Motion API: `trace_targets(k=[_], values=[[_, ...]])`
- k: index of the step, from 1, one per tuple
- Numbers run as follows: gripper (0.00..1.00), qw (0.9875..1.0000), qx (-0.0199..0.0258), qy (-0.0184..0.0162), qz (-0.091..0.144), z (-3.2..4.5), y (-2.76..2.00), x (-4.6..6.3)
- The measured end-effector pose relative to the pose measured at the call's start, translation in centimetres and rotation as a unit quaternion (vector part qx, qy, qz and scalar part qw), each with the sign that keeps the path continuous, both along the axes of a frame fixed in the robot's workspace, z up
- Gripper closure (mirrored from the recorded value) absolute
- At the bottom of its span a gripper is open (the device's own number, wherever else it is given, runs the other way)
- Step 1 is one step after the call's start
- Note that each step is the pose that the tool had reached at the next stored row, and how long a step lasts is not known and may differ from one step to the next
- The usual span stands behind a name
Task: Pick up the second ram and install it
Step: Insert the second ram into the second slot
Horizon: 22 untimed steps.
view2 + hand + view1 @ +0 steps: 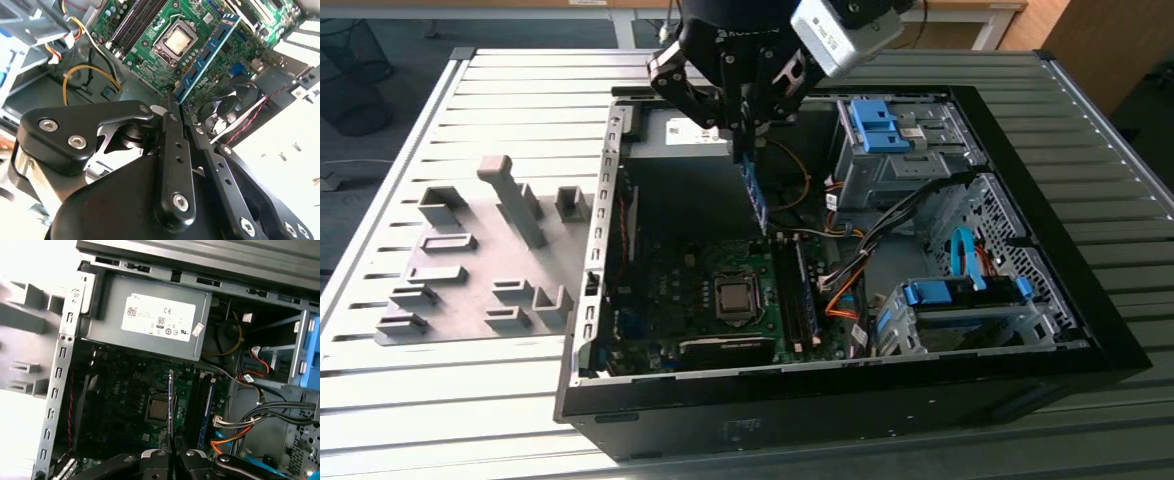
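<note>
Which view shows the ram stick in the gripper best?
The second wrist view: the second ram turns its blue face to the camera, chips visible, one end clamped in the gripper. The first wrist view catches it edge-on, a thin line. The exterior view shows it as a narrow strip hanging above the motherboard.

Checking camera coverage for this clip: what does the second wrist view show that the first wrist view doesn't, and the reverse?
Second wrist view: the broad blue face of the second ram, reaching out from the gripper.

First wrist view: the power supply with its white label. Here the ram appears edge-on, as a thin line.

Both: the gripper shut on the ram, held over the motherboard, with the CPU socket in sight.
</note>
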<state>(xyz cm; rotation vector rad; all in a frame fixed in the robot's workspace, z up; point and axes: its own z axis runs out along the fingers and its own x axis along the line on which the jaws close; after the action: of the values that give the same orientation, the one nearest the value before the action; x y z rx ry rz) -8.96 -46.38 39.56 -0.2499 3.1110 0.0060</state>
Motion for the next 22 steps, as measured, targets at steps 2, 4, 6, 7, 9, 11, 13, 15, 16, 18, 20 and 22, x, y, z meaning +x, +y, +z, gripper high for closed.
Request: trace_targets(k=[2,4,6,7,9,11,13,15,16,18,20,22], values=[[0.86,0.9998,0.0000,0.0000,-0.018,-0.06,0.00,0.0],[0.86,0.9994,0.0000,0.0000,-0.036,-0.11,0.00,0.0],[0.86,0.9985,0.0000,0.0000,-0.054,-0.16,0.00,0.0],[0.86,0.9980,0.0000,0.0000,-0.063,-0.19,0.00,0.0],[0.86,0.9970,0.0000,0.0000,-0.077,-0.22,0.00,0.0],[0.86,0.9969,0.0000,0.0000,-0.078,-0.22,0.00,0.0],[0.86,0.9969,0.0000,0.0000,-0.078,-0.22,0.01,0.0],[0.86,0.9969,0.0000,0.0000,-0.078,-0.22,0.01,0.1],[0.86,0.9969,0.0000,0.0000,-0.078,-0.24,0.01,0.2],[0.86,0.9969,-0.0001,0.0000,-0.078,-0.27,0.01,0.5],[0.86,0.9969,0.0000,0.0000,-0.078,-0.36,0.01,0.8],[0.86,0.9969,0.0001,-0.0001,-0.078,-0.52,0.00,1.1]])
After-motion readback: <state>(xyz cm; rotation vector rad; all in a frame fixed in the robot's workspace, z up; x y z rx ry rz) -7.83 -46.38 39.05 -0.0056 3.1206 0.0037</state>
